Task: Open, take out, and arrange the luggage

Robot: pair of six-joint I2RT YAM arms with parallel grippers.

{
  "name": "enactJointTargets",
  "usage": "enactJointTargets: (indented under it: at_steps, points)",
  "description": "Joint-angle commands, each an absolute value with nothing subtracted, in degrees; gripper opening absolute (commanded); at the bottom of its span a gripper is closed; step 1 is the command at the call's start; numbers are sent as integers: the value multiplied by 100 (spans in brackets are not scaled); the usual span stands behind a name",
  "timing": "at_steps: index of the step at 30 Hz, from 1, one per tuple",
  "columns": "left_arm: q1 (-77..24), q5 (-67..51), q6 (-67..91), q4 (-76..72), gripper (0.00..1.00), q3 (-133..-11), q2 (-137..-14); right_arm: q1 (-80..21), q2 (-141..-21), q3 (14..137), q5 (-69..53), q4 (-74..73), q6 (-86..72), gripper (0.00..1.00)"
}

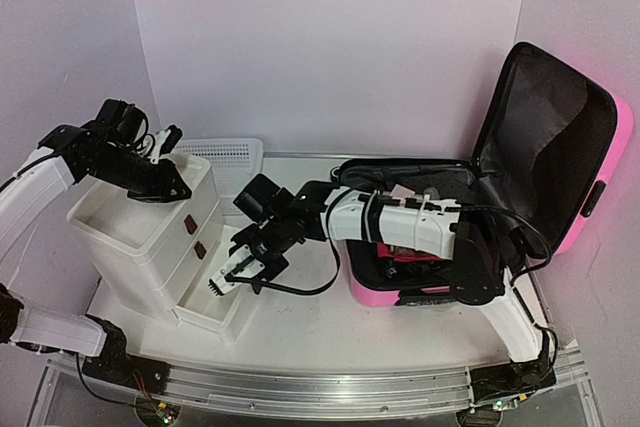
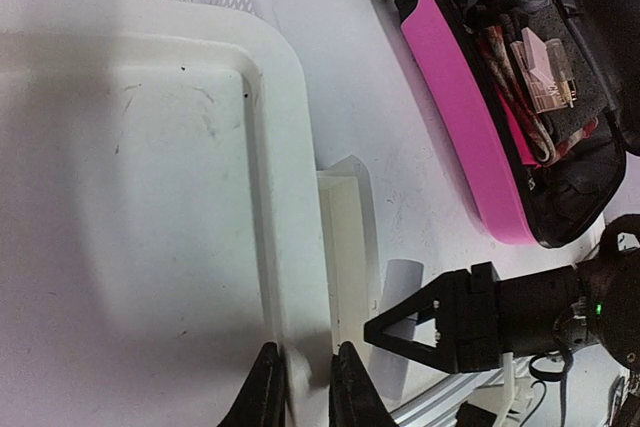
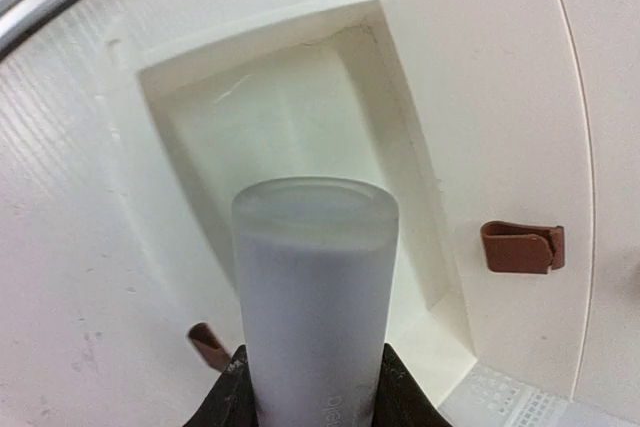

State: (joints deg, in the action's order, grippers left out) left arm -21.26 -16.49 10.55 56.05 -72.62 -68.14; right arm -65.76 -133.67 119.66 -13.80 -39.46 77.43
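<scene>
Right wrist: my right end effector (image 3: 312, 399) clamped on pale cylinder (image 3: 315, 277) above open bottom drawer (image 3: 300, 117); left end effector (image 2: 305, 389) nearly together astride drawer unit (image 2: 130, 197) top rim, cannot tell if gripping; luggage (image 1: 380, 299) open on table (image 1: 320, 337), right side, lid upright.

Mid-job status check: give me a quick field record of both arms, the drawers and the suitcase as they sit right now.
left gripper: fingers nearly together astride the drawer unit top rim, apparently pinching it
right gripper: shut on a frosted white bottle, held above the pulled-out bottom drawer
suitcase: pink, lid raised, items inside
mesh basket: behind the drawer unit
</scene>
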Motion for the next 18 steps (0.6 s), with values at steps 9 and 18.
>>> enactJointTargets:
  at_steps: [9,18]
  points:
    - [-2217,-2669,1178,5999,6,-6896,-6873,-6572,-14447,13337,-1241,-3489,8465,0]
    - [-2224,-2705,1178,5976,6,-6860,-6847,-6611,-14856,13718,-1248,-3549,9336,0]
